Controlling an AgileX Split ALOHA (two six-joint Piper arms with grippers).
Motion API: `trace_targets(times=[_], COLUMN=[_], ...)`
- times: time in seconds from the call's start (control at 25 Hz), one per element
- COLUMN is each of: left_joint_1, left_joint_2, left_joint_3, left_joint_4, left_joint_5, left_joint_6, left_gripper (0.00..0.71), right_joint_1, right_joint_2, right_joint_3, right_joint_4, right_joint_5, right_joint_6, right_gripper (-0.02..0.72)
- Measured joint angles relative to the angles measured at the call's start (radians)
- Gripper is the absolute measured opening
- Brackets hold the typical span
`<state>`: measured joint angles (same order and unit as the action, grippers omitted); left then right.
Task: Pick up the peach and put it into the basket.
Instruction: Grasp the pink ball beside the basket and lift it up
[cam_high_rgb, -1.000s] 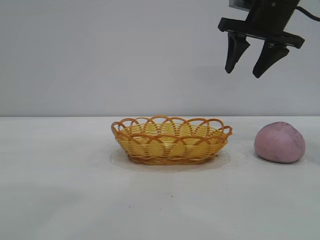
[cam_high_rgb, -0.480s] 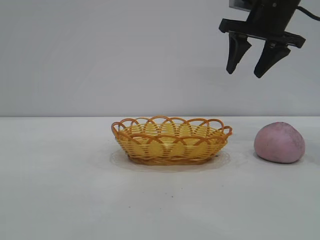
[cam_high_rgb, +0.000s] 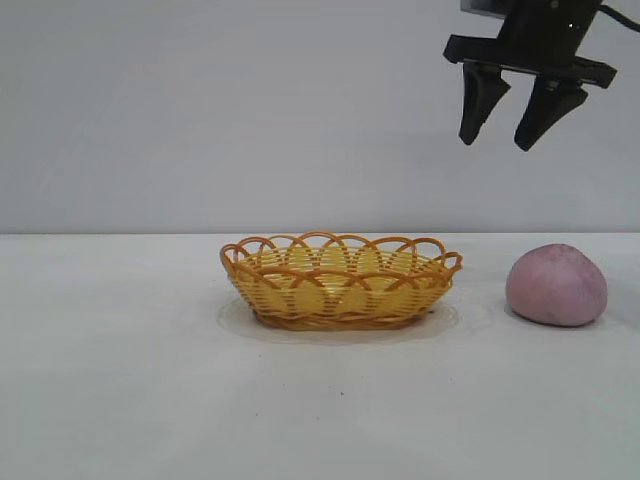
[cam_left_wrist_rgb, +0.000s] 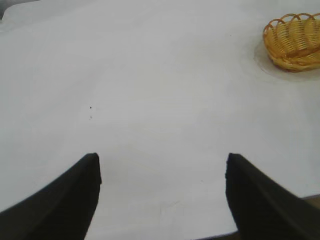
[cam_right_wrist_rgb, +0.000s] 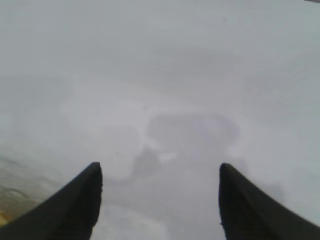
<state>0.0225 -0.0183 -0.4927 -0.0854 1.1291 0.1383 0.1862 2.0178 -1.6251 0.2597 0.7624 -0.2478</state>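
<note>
Peach (cam_high_rgb: 556, 285) one, basket (cam_high_rgb: 340, 281) one, apart; right tool (cam_high_rgb: 508, 120) open above

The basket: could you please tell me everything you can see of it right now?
The basket is a shallow oval of yellow-orange wicker-like weave, with darker orange loops forming an open scalloped rim. It sits upright and level on the white table, near the middle, and looks empty. Nothing but the table touches it: the peach lies apart to its right, and the right gripper hangs open high above, nearer the peach.
</note>
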Motion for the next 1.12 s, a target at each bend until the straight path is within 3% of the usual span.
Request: trace_targets(times=[0.12,0.36,0.44,0.52,0.76,1.12], left_joint_1=[0.000,0.000,0.000,0.000,0.000,0.000], left_joint_2=[0.000,0.000,0.000,0.000,0.000,0.000], left_joint_3=[0.000,0.000,0.000,0.000,0.000,0.000], left_joint_4=[0.000,0.000,0.000,0.000,0.000,0.000], left_joint_5=[0.000,-0.004,-0.004,-0.004,-0.004,-0.006], left_joint_6=[-0.004,-0.004,-0.004,-0.004,-0.006,-0.006], left_gripper=[0.515,0.515,0.515,0.515,0.515,0.515], right_joint_1=[0.000,0.000,0.000,0.000,0.000,0.000], right_joint_2=[-0.003,-0.018,-0.035,-0.050,-0.056,-0.040], right_joint_3=[0.000,0.000,0.000,0.000,0.000,0.042], right_joint_4=[-0.004,-0.079,-0.084,-0.084,-0.078,-0.027], right_joint_5=[0.042,0.215,0.263,0.305,0.448,0.462], right_joint_6=[0.000,0.000,0.000,0.000,0.000,0.002], right_gripper=[0.426,0.426,0.426,0.363,0.370,0.370])
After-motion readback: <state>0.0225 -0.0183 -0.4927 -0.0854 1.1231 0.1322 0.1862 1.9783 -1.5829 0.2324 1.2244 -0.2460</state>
